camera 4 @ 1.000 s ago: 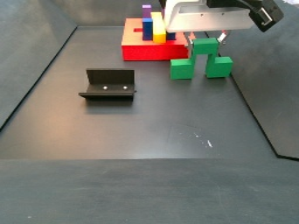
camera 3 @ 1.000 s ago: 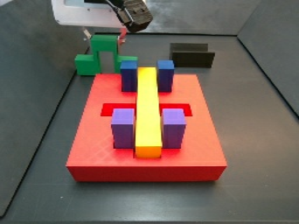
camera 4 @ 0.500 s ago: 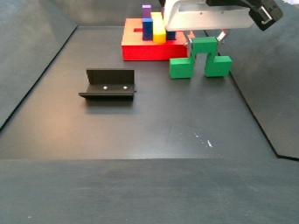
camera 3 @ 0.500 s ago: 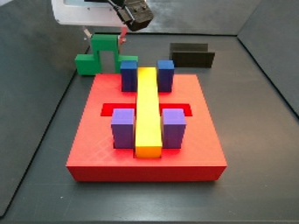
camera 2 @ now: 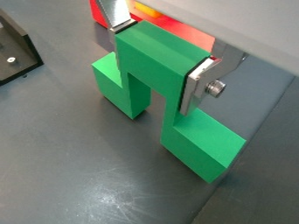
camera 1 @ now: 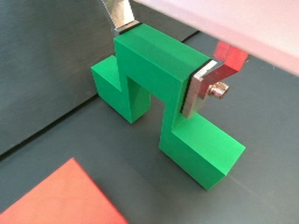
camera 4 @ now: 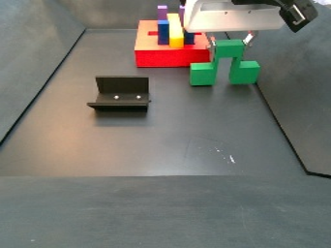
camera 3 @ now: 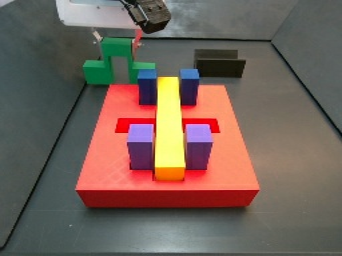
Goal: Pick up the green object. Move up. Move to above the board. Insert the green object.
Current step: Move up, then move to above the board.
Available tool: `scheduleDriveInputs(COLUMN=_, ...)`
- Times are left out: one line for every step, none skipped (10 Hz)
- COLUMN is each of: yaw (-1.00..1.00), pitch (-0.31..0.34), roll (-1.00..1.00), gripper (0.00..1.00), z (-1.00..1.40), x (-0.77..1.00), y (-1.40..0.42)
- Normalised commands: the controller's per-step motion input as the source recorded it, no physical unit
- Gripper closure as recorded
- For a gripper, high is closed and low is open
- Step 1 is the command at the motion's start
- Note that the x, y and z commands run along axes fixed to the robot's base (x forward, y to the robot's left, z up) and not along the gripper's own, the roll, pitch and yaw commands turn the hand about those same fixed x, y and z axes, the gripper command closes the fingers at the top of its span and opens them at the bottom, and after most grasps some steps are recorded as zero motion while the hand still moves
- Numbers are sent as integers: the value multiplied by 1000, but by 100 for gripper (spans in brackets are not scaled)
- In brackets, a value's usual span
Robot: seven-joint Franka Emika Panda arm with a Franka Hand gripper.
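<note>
The green object (camera 3: 102, 70) is a bright green arch standing upright just beyond the far end of the red board (camera 3: 120, 165). My gripper (camera 3: 118, 40) comes down from above and is shut on its tall centre block. In both wrist views the silver fingers (camera 1: 201, 83) (camera 2: 200, 84) press flat against opposite sides of that block, while the two lower arms (camera 1: 201, 150) (camera 2: 198, 144) hang near the dark floor. In a side view the green object (camera 4: 203, 73) stands beside the board (camera 4: 155, 55), with the gripper (camera 4: 227, 41) above it.
The board carries a long yellow bar (camera 3: 170, 125), two blue blocks (camera 3: 147, 85) at the far end and two purple blocks (camera 3: 140, 148) at the near end, with red recesses beside the bar. The dark fixture (camera 4: 120, 94) stands on the floor apart from the board.
The gripper and the green object it holds sit slightly higher than a second ago. Nothing else has moved.
</note>
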Motion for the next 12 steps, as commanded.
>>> scheduleDriveInputs(yaw=0, pitch=0, roll=0, gripper=100, z=833, x=0, y=0)
scheduleDriveInputs(yaw=17, pitch=-2, roll=-2, gripper=100, z=836, x=6, y=20)
scheduleDriveInputs(yaw=17, pitch=24, roll=3, gripper=100, z=555, x=-30, y=22)
scheduleDriveInputs(yaw=12, pitch=9, roll=6, gripper=100, z=347, x=-12, y=18)
scheduleDriveInputs(yaw=0, pitch=0, roll=0, gripper=100, z=1400, x=0, y=0)
scheduleDriveInputs(yaw=-2, pitch=10, roll=1, gripper=100, z=1400, x=1, y=-2)
scheduleDriveInputs(yaw=-2, pitch=19, roll=6, gripper=100, z=1400, x=-63, y=2)
scheduleDriveInputs(yaw=-1, pitch=-8, roll=9, gripper=100, z=1400, x=-52, y=3)
scheduleDriveInputs(yaw=0, pitch=51, roll=16, gripper=100, z=1400, x=42, y=3)
scheduleDriveInputs(yaw=1, pitch=104, roll=22, gripper=100, z=642, x=59, y=1)
scheduleDriveInputs(yaw=2, pitch=89, roll=21, gripper=100, z=277, x=64, y=-2)
scheduleDriveInputs(yaw=-137, pitch=145, roll=111, gripper=100, z=334, x=923, y=-1400)
